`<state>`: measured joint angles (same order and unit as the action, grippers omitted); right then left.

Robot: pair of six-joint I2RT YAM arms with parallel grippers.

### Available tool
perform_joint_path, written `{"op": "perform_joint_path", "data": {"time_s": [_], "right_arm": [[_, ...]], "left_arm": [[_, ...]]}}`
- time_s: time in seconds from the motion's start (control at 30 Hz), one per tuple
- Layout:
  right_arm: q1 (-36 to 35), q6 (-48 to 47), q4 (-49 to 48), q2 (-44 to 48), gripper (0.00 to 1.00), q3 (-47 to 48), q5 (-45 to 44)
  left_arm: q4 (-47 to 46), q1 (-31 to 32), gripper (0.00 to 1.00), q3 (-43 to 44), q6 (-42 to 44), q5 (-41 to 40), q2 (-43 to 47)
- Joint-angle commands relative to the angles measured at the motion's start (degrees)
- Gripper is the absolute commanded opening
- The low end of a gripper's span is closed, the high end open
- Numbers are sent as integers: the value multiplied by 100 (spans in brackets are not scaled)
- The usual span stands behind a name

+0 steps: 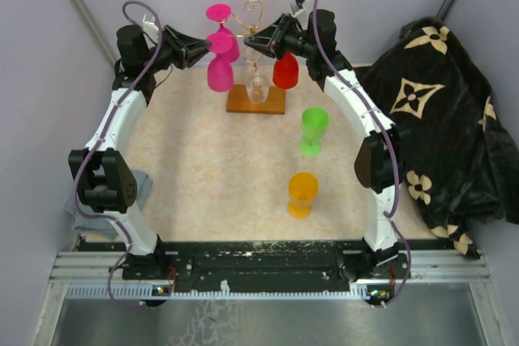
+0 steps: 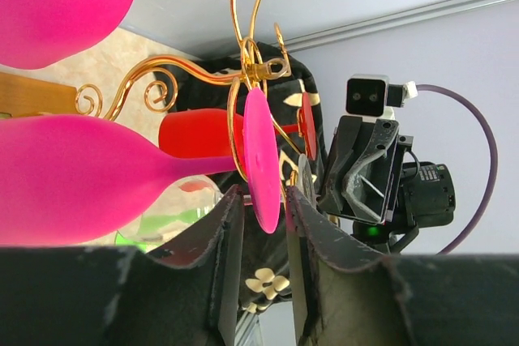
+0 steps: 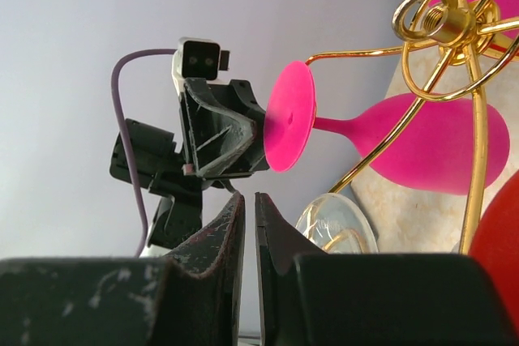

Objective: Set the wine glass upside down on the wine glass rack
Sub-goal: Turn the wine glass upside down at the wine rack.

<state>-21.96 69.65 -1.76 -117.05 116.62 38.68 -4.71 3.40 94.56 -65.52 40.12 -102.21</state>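
The wine glass rack (image 1: 255,12) is gold wire on a wooden base (image 1: 256,101) at the back middle. A pink wine glass (image 1: 219,70) hangs on it upside down, its stem in a scroll arm (image 2: 243,70). My left gripper (image 1: 204,49) is open, and the glass's round foot (image 2: 262,160) sits between its fingertips (image 2: 235,200) with a gap on each side. My right gripper (image 1: 250,39) is beside the rack top (image 3: 442,22), shut with nothing in it (image 3: 249,196). The same pink glass (image 3: 422,143) shows in the right wrist view.
A second pink glass (image 1: 231,42), a red glass (image 1: 285,70) and a clear glass (image 1: 258,87) also hang on the rack. A green glass (image 1: 314,130) and an orange glass (image 1: 302,194) stand on the table's right half. A black patterned blanket (image 1: 438,111) lies at right.
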Motion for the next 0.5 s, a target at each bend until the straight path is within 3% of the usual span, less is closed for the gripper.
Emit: {"op": "perform_joint_path", "data": {"time_s": [0.0, 0.2, 0.47], "right_arm": [[16, -21, -329, 442, 11, 29, 15], [25, -83, -305, 507, 11, 84, 26], [57, -255, -182, 588, 11, 171, 16]], "left_arm": [[-22, 3, 36, 1, 200, 40, 314], [338, -36, 48, -29, 508, -81, 607], [819, -215, 50, -30, 1073, -366, 1029]]}}
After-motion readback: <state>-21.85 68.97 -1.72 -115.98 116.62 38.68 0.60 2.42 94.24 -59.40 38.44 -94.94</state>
